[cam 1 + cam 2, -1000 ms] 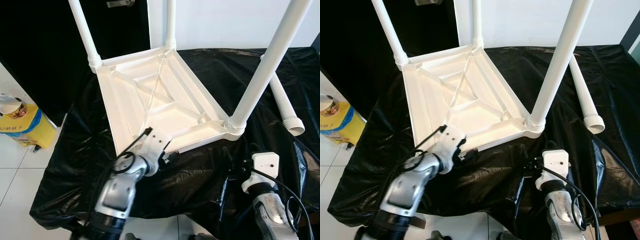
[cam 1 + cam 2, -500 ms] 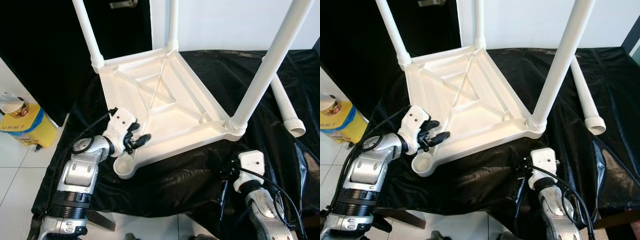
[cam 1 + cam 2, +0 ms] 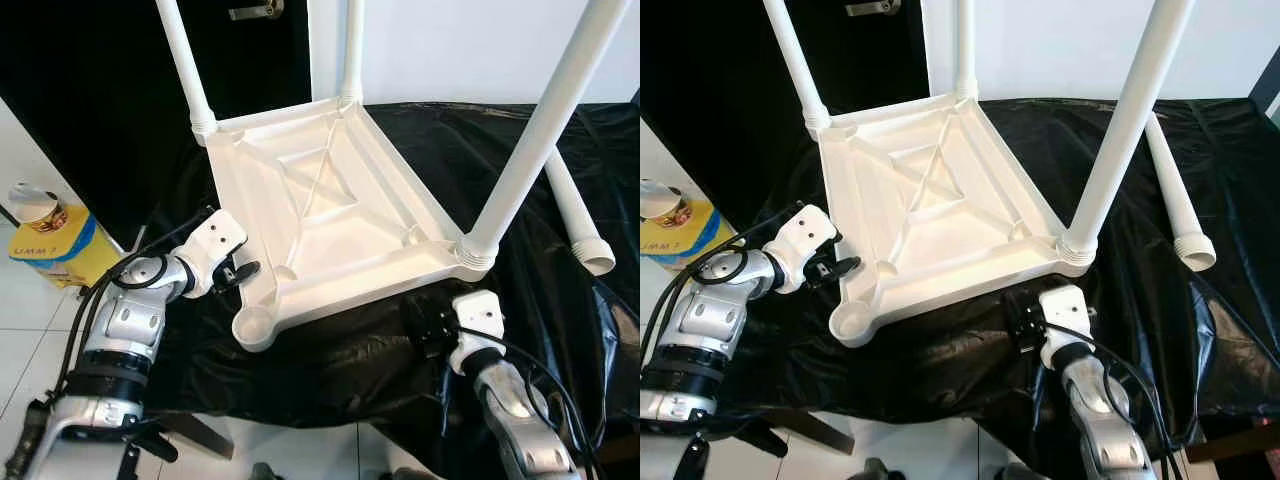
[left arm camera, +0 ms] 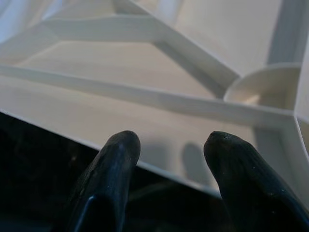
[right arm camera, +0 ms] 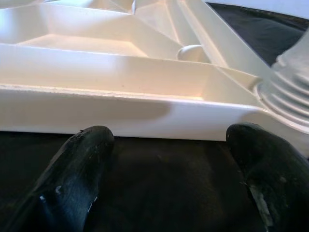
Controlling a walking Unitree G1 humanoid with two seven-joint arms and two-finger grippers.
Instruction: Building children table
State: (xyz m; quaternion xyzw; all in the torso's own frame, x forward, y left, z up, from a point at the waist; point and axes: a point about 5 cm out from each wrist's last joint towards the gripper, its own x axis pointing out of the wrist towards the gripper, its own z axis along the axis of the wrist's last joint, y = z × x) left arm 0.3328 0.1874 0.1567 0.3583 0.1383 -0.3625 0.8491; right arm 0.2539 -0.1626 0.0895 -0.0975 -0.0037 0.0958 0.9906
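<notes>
Both arms have shifted: right gripper point(image 3: 1023, 322) now faces the near rim, left gripper point(image 3: 240, 272) beside the left rim, fingers of both open, empty. Upturned tabletop point(image 3: 330, 220) on the black-covered desk point(image 3: 340, 350) looks light, stiff, slippery; grip its rim. Loose leg point(image 3: 572, 210) lies beyond.

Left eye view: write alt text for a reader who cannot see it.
An upside-down white table lies on black sheeting with three legs screwed in and its near-left socket empty. A loose fourth leg lies at right. The left gripper is at the table's left edge, and the right gripper is at its near edge, both open.
</notes>
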